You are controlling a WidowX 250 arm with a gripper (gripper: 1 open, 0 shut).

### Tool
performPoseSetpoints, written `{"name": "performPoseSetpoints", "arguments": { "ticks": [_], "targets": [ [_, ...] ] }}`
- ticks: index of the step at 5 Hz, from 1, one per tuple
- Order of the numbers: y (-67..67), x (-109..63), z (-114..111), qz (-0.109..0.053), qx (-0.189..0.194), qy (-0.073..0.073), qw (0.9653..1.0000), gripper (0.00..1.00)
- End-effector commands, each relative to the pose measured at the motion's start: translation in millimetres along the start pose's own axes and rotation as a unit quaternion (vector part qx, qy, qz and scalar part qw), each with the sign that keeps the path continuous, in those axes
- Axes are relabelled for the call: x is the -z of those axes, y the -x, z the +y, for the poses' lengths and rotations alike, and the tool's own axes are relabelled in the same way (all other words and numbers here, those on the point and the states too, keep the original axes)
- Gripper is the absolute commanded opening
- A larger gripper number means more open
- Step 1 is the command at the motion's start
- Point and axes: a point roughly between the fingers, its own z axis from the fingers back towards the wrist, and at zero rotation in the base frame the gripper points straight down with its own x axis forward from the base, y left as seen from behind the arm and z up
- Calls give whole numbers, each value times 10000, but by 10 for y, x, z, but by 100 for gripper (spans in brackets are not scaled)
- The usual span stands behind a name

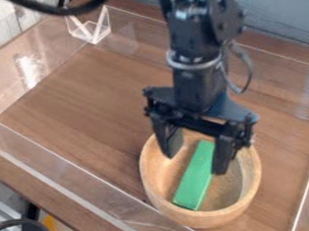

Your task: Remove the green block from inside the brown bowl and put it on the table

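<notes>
The green block (196, 178) lies slanted inside the brown bowl (159, 184), its near end resting against the front wall. My black gripper (196, 156) hangs straight down over the bowl, open, one finger on each side of the block's upper end. Nothing is held between the fingers (169, 153). The bowl sits on the table (90, 97) near its front edge.
Low clear acrylic walls (68, 162) run along the table's front and left sides. A clear acrylic stand (91, 27) is at the back left. The arm's black cables (242, 73) loop beside the wrist.
</notes>
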Motion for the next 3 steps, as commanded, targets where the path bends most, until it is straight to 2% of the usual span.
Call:
{"name": "performPoseSetpoints", "arguments": {
  "ticks": [1,2,3],
  "targets": [
    [-29,-170,-136,-266,120,61,9996,100],
    [-67,-125,4,-302,-62,94,9995,100],
    [-143,-82,-52,-339,8,47,9994,100]
  ]
}}
